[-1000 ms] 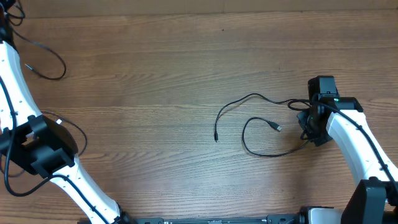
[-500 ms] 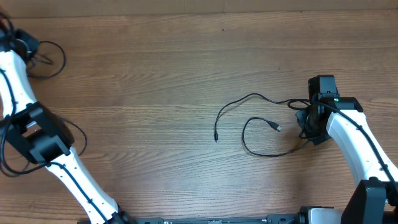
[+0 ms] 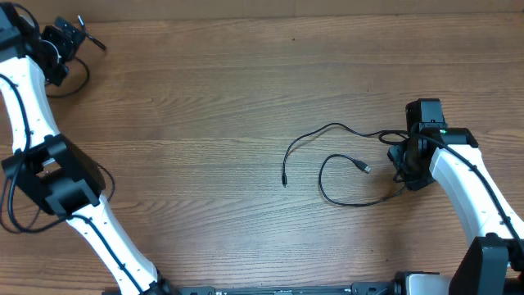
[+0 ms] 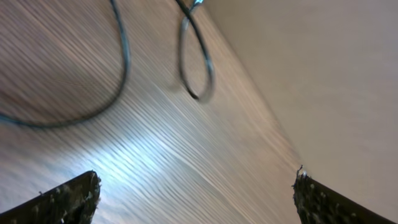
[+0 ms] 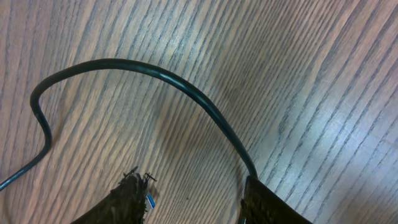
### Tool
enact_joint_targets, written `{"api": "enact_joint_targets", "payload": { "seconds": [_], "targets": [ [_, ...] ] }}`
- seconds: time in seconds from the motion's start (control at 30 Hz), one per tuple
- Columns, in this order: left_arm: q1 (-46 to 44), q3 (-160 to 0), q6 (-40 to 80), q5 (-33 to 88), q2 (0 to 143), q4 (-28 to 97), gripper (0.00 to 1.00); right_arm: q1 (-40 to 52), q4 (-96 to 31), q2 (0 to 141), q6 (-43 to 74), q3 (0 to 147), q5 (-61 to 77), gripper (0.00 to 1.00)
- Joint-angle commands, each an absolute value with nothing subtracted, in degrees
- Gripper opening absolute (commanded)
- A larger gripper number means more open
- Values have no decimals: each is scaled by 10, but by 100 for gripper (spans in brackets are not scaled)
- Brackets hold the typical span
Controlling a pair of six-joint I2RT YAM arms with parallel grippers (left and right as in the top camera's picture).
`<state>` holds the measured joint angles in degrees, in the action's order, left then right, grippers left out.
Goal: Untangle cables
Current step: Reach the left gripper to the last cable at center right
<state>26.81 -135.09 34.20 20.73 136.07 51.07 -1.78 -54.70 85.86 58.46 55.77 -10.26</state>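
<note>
Left wrist view puts the fingers (image 4: 68, 196) of the left gripper (image 4: 196, 199) at the two bottom corners of the frame. They are spread very wide, with only bare table (image 4: 155, 155) between them and nothing held. Ahead of them the far cable (image 4: 121, 68) lies slack on the wood in a long curve and a small loop, close to the table's edge. From overhead this gripper (image 3: 59, 37) sits at the table's far left corner, with that cable (image 3: 80, 78) just beside it.

On the right wrist camera, the right gripper (image 5: 196, 199) has its jaws partly apart. The near cable (image 5: 186, 84) arcs over the wood and runs down against the inner edge of one finger (image 5: 273, 208). It is too thin to fill the gap, so it looks loose, not pinched. Overhead, it spreads leftward from the right gripper (image 3: 408, 168) in open curves, with plug ends (image 3: 364, 168) lying free. Any crossing under the gripper is hidden.

The step looks like reaching for a grasp. The left gripper should come down to the far cable, and the right one move slowly, so the strand touching its finger does not drag. The two cords should be left well apart.
</note>
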Motion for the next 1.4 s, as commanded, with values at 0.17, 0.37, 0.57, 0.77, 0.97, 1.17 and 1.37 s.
{"api": "enact_joint_targets", "payload": {
  "seconds": [0.17, 0.37, 0.57, 0.77, 0.97, 1.17, 1.37],
  "targets": [
    [232, -1355, 352, 138, 1282, 662, 100, -19, -546, 850, 585, 554, -102, 59],
    [168, -1355, 173, 227, 1282, 773, 100, -18, -516, 850, 489, 554, 69, 25],
    [91, -1355, 122, 269, 1281, 795, 99, 46, -327, 850, 353, 554, 352, 27],
    [36, -1355, 67, 321, 1281, 830, 100, 117, -293, 849, 343, 559, 276, 50],
    [-39, -1355, -34, 350, 1281, 874, 100, 59, -455, 824, 291, 614, 232, 52],
    [-127, -1355, -58, 340, 1281, 866, 100, -20, -631, 717, 279, 693, 164, 49],
    [-207, -1355, -62, 262, 1277, 853, 100, -51, -688, 580, 280, 707, 149, 72]
  ]
}}
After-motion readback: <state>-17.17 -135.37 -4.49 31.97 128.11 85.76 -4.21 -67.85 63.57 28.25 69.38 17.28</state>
